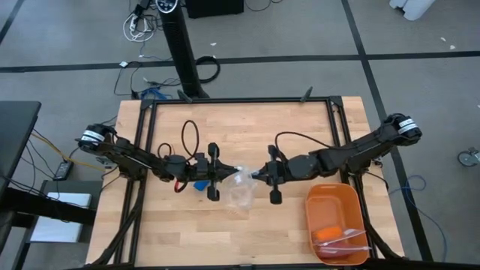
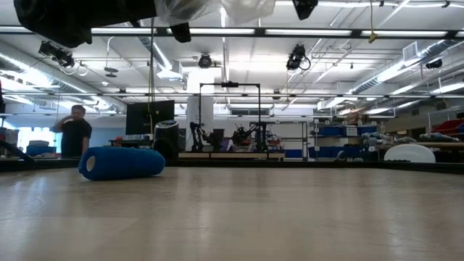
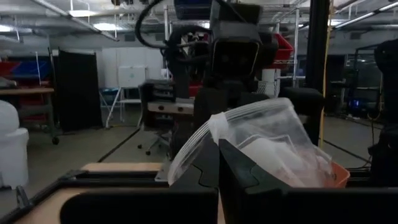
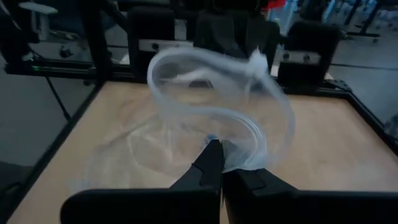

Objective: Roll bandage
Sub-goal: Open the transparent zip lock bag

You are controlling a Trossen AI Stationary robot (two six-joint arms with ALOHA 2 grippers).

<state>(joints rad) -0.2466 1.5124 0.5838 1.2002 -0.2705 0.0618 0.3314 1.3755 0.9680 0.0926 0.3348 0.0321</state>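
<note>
Holding the clear plastic bag (image 1: 241,187) between them above the surface (image 1: 255,127), the left gripper (image 1: 217,174) and the right gripper (image 1: 264,175) are each pinched tight on opposite edges of its mouth. The bandage (image 2: 121,162) lies as a rolled blue cylinder on the wood below the left arm, outside the bag. To do this step well, both pinches should stay firm and level so the mouth stays round and wide. Farther to the right, the orange tray (image 1: 335,196) sits well apart from the work.
</note>
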